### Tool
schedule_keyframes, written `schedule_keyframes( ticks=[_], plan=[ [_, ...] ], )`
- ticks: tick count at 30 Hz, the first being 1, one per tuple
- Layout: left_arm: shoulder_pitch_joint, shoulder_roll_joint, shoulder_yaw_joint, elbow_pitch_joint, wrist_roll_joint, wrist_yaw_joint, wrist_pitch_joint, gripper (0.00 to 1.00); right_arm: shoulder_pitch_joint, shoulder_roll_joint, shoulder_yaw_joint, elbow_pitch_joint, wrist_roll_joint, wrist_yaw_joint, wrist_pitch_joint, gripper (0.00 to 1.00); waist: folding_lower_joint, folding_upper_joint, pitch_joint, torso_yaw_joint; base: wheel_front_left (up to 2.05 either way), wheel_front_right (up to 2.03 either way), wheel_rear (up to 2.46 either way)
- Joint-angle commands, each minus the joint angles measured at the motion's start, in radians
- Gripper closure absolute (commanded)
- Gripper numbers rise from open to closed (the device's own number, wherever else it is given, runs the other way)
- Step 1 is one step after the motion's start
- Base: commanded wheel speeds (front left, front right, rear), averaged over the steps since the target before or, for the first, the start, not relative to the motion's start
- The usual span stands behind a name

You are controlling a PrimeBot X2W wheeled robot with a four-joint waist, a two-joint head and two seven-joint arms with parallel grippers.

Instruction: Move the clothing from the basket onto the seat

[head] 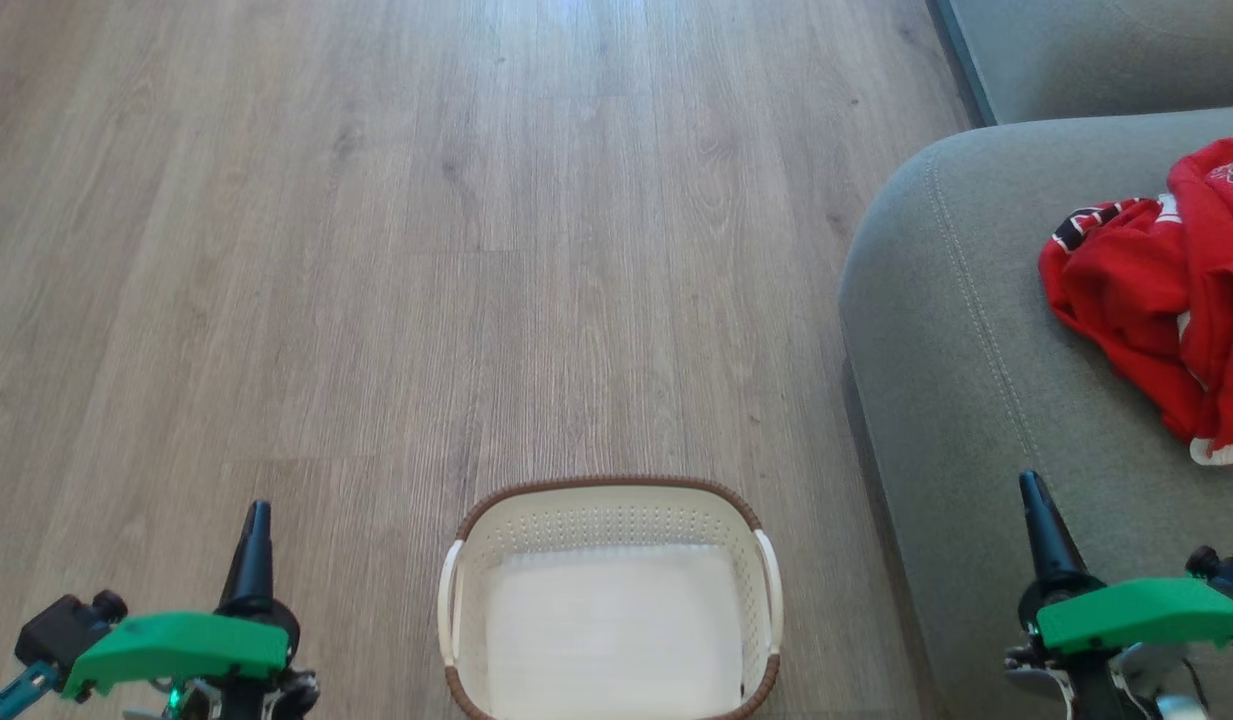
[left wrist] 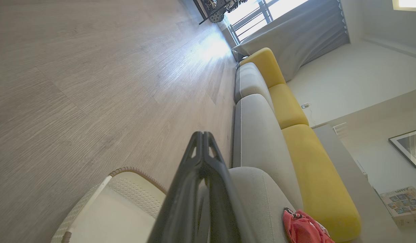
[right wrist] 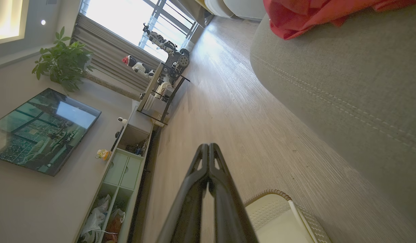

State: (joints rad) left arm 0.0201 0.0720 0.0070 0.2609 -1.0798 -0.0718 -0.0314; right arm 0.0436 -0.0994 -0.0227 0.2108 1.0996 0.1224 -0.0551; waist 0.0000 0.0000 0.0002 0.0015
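Observation:
The white perforated basket [head: 606,520] with a brown rim stands on the wood floor at the bottom centre, holding just its flat white base. Red clothing [head: 1146,290] with white trim lies bunched on the grey-green seat [head: 966,350] at the right. My left gripper [head: 256,515] is shut, left of the basket above the floor. My right gripper [head: 1031,490] is shut over the seat's front part, below the clothing. The left wrist view shows shut fingers [left wrist: 202,158], the basket [left wrist: 127,189] and clothing [left wrist: 304,227]. The right wrist view shows shut fingers [right wrist: 208,168], clothing [right wrist: 305,17] and the basket [right wrist: 278,209].
Another grey cushion [head: 1096,50] sits at the top right. A long sofa with yellow back cushions [left wrist: 292,135] runs toward a curtained window. A low cabinet [right wrist: 127,168], a wall screen [right wrist: 42,131] and a potted plant [right wrist: 64,59] line the opposite wall.

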Motion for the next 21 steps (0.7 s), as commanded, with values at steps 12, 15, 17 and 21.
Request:
schedule_keyframes(
  ticks=[12, 15, 17, 21],
  plan=[
    [-0.074, -0.003, 0.047, -0.026, -0.147, -0.021, 0.041, 1.00, -0.083, 0.004, -0.010, -0.013, 0.150, 0.006, 0.039, 1.00, 0.0000, 0.0000, 0.001, 0.000, 0.00, 0.00, 0.00],
    [-0.077, -0.004, 0.050, -0.025, -0.168, -0.023, 0.047, 1.00, -0.087, 0.005, -0.013, -0.011, 0.171, 0.006, 0.045, 1.00, 0.0000, 0.0000, 0.001, 0.000, 0.00, 0.00, 0.00],
    [-0.080, -0.005, 0.054, -0.025, -0.189, -0.025, 0.052, 1.00, -0.090, 0.006, -0.016, -0.008, 0.192, 0.006, 0.051, 1.00, 0.0000, 0.0000, 0.001, 0.000, 0.00, 0.00, 0.00],
    [-0.086, -0.007, 0.060, -0.023, -0.231, -0.029, 0.064, 1.00, -0.098, 0.009, -0.021, -0.003, 0.235, 0.006, 0.063, 1.00, 0.0000, 0.0000, 0.001, -0.001, 0.00, 0.00, 0.00]
  ],
)
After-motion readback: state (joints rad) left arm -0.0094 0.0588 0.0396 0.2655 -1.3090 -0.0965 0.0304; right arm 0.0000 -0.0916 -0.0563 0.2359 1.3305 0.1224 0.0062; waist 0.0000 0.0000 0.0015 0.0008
